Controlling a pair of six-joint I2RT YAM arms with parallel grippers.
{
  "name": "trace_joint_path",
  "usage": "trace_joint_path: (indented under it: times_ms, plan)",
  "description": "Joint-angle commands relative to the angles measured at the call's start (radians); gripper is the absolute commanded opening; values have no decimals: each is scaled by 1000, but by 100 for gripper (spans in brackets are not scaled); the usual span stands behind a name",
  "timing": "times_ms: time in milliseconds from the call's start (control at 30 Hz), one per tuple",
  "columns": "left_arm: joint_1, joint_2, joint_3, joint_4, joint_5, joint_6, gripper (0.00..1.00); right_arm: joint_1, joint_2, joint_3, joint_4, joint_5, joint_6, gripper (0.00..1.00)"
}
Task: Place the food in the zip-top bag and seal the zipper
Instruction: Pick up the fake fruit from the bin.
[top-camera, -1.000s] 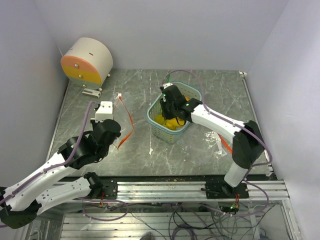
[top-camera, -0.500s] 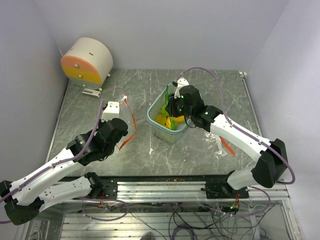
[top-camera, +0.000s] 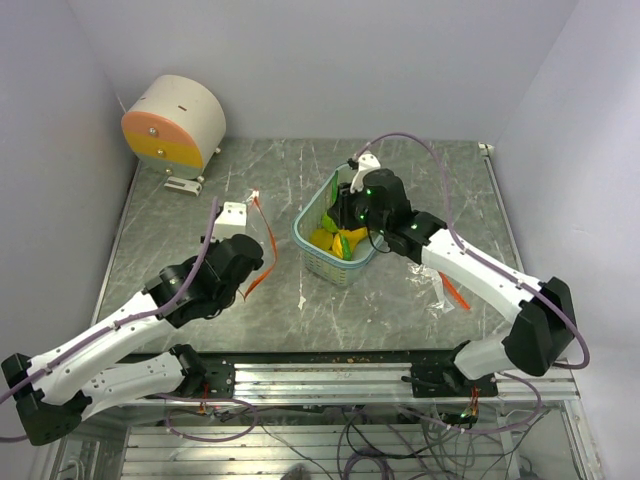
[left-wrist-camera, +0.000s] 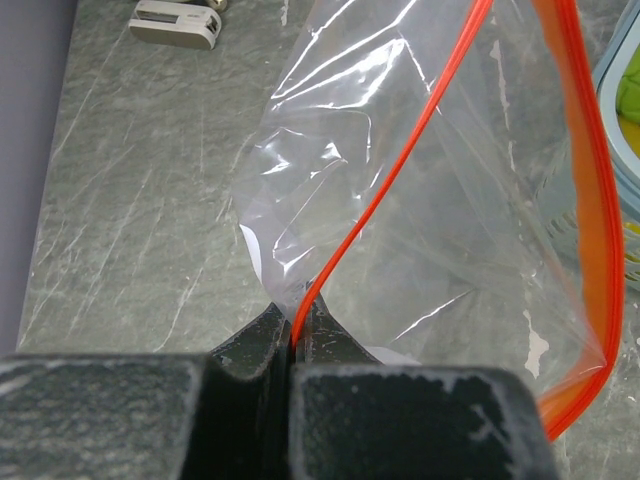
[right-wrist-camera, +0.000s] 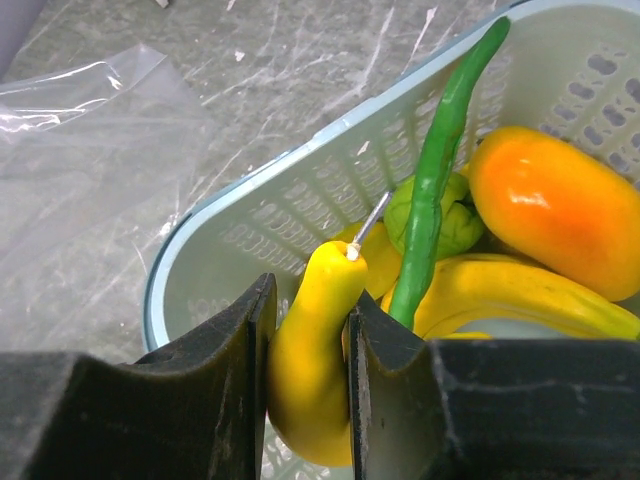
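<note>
Within the last second the right fingers (right-wrist-camera: 305, 350) have drawn up from low in the basket (right-wrist-camera: 300, 200), and they are now closed tight on the banana (right-wrist-camera: 318, 290). The left arm has meanwhile swung the bag (top-camera: 255, 235) closer, so it hangs at about 9 o'clock of the basket. I judge the first transfer is about to start, since the bag holds no food yet. The left fingers (left-wrist-camera: 293, 345) are clamped shut on one strand of the zipper (left-wrist-camera: 585, 150), so the mouth gapes in a loop. The bag is thin, clear and crinkly, likely to sag or fold. The banana is smooth, glossy and curved with a small grey stem. Still in the slotted, pale teal basket lie the long thin pepper (right-wrist-camera: 440, 150), the glossy mango (right-wrist-camera: 555, 205) and a lumpy green fruit (right-wrist-camera: 455, 225). The desk (top-camera: 300, 170) is grey and marble-veined.
</note>
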Motion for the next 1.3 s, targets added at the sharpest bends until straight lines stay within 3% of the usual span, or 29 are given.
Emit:
trace_joint_path:
  times_ms: [0,200,533,733,933,1067,1267]
  plan:
    - [3,1,-7,45,10,10,7,-8,-5,1,44,-64,30,11]
    - [4,15,-1,45,20,3,7,-9,-99,-43,163,-175,33,0]
    - [4,55,42,90,87,-17,7,-9,-249,-71,350,-451,72,0]
    - [3,67,65,153,165,-32,7,-9,-267,-142,631,-673,217,0]
    - [4,67,84,135,154,-37,7,-6,-222,-220,965,-837,436,0]
    - [4,65,76,127,142,-40,7,-7,-200,-237,1103,-886,538,0]
    - [3,64,76,135,143,-36,7,10,-185,-234,1125,-879,555,0]
